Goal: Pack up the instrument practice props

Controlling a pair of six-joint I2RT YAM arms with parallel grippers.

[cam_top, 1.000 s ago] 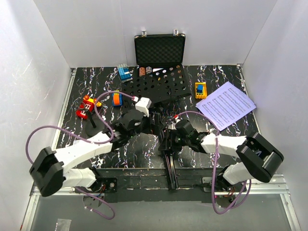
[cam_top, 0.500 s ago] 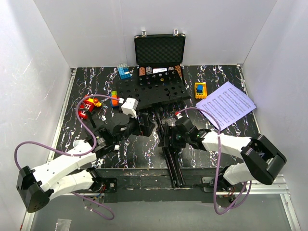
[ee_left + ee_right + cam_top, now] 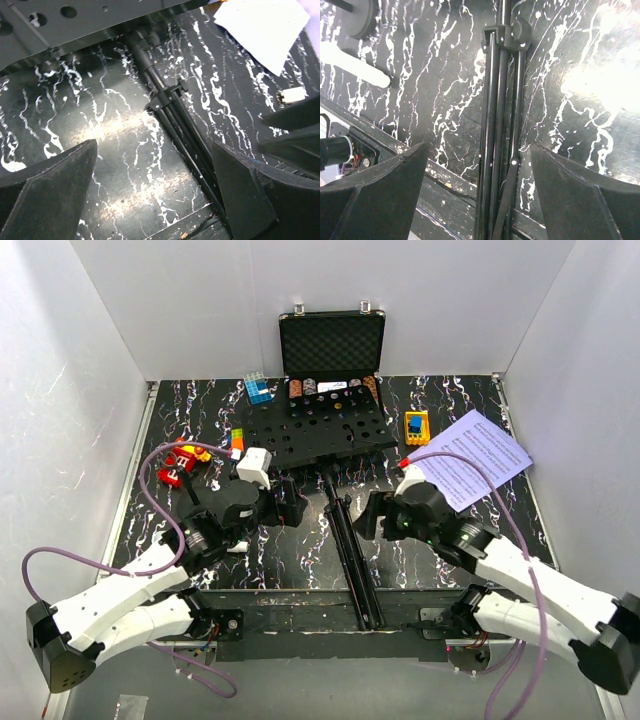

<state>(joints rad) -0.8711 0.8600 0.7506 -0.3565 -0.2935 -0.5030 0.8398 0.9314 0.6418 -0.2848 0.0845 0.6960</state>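
Pincers both spread wide, holding nothing: left gripper [image 3: 296, 508] and right gripper [image 3: 364, 521] flank the music stand [image 3: 343, 530] lying flat on the table [image 3: 470, 400].

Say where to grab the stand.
Grip the stand at its folded legs, coming from straight above with the jaws across them. It lies flat and the leg bundle is slim; the desk looks too wide.

Folded legs of music stand [image 3: 177, 130] on marbled table [image 3: 100, 150]
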